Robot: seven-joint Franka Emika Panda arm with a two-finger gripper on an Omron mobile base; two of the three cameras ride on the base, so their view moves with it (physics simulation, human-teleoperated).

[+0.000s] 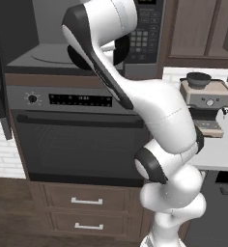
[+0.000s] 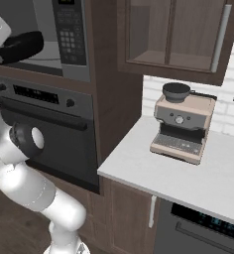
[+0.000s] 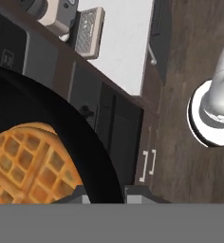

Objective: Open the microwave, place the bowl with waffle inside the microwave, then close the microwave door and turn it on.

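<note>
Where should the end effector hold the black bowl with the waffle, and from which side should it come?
Probably at the thin rim of the bowl with waffle, coming from above its edge, one finger inside and one outside. The bowl is shallow and wide, and the waffle fills its middle, so the rim is the only narrow part to pinch.

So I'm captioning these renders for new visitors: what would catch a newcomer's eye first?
The shallow round black bowl holding a golden-brown waffle, close against the claw in the hand view. Then the big white arm reaching up into the open grey steel microwave above the black oven. To the right, the beige-and-steel coffee machine stands on the white counter.
</note>
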